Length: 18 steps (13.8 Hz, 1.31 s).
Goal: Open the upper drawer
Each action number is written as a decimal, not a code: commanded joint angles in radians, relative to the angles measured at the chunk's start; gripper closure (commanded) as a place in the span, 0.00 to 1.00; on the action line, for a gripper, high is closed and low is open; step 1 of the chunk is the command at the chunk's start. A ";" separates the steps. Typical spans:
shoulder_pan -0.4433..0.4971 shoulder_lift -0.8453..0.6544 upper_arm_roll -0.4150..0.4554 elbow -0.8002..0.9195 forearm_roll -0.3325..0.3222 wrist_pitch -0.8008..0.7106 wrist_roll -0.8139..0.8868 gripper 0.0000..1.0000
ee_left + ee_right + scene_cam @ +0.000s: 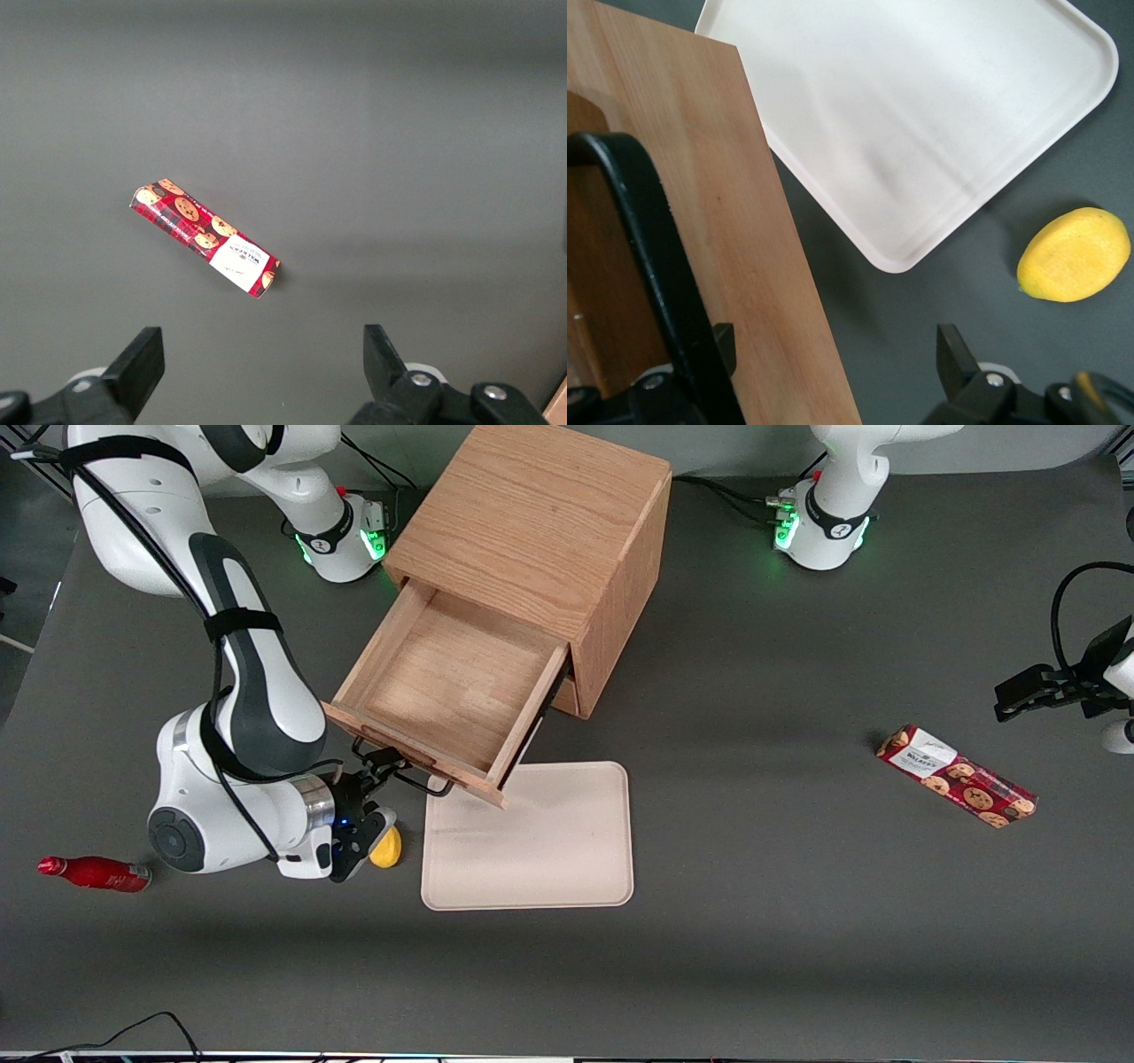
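Grey table (pixel 797 921) bears cabinet; upper drawer (pixel 443 691) pulled out; jaws apart, gripper (pixel 376 772) at handle (pixel 416 778).

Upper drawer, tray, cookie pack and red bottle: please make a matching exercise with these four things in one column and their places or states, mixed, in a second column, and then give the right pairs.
Things:
1. upper drawer
2. tray
3. cookie pack
4. red bottle

Places or states:
A. lies toward the parked arm's end of the table
B. pulled far out, inside bare
C. lies on its side near the working arm's elbow
D. flat on the table, one corner under the drawer front

Pairs: 1-B, 2-D, 3-A, 4-C

The gripper is open around the drawer's black handle.
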 commanded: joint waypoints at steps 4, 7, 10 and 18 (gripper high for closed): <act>-0.049 0.020 0.035 0.032 -0.020 -0.008 -0.022 0.00; -0.063 0.020 0.045 0.032 -0.028 -0.005 -0.022 0.00; -0.067 0.018 0.050 0.032 -0.027 -0.006 -0.017 0.00; -0.021 -0.089 0.049 0.030 -0.048 -0.022 -0.014 0.00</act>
